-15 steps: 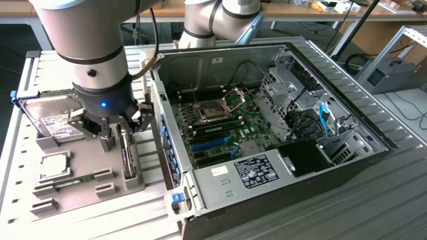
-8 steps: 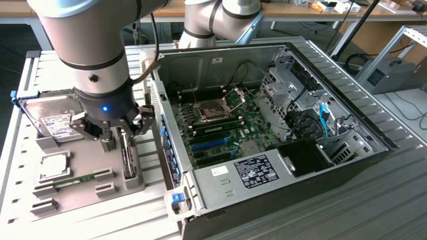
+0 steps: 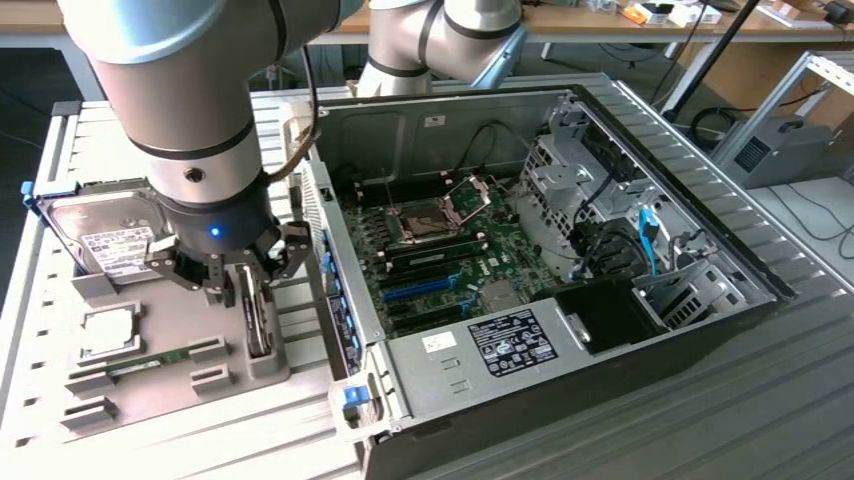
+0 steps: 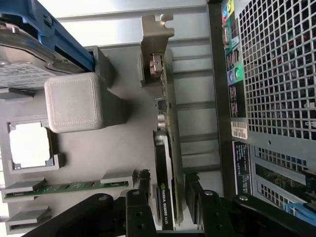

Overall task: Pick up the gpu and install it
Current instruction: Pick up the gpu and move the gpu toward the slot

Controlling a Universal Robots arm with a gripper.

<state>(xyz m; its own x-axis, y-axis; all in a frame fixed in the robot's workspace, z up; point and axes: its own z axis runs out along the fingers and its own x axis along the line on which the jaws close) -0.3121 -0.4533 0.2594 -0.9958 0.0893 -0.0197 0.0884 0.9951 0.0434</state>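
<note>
Gripper (image 3: 251, 282) (image 4: 168, 210) hovering over the gpu (image 3: 256, 325) (image 4: 164, 168), jaws part open.
You are looking at the open computer case (image 3: 400, 125) on the exterior view's right. Just beside it the grey holder tray (image 3: 167, 305) is carrying the gpu on edge, and your fingers (image 4: 203, 205) are flanking the card without clamping it.

Exterior high; wrist close above gpu (image 4: 165, 190)

The gripper (image 3: 247, 272) is hanging with jaws spread over the gpu (image 3: 256, 325), which is standing on edge in the grey fixture (image 3: 174, 320), on the exterior view's left of the open computer case (image 3: 400, 130).
</note>
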